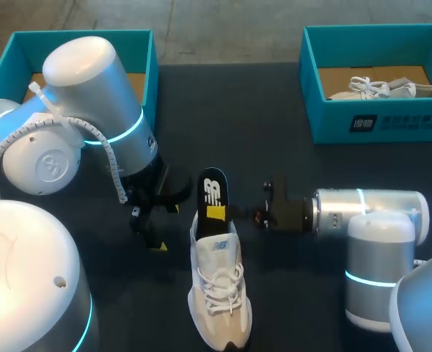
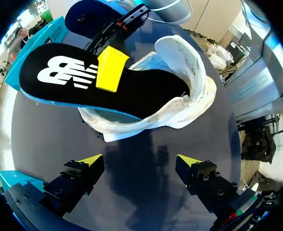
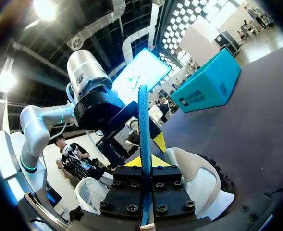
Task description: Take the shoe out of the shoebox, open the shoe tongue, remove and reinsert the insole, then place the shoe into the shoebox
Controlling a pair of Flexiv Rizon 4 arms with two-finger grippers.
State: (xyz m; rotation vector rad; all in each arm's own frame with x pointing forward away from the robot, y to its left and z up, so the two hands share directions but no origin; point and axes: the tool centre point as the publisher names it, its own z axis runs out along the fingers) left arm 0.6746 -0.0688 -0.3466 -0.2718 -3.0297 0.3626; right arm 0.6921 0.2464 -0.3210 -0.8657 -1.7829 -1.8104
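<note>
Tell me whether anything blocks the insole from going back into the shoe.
Nothing visible does. The right end effector holds the insole with its front end in the opening of the shoe; the left end effector stands open, off to one side.

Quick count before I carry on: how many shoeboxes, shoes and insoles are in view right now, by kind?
Teal shoeboxes: 2, the left shoebox and the right shoebox
White shoes: 2, the shoe on the table and the shoe in the right shoebox
Insoles: 1, the black insole clamped in the right gripper
Total: 5
</note>
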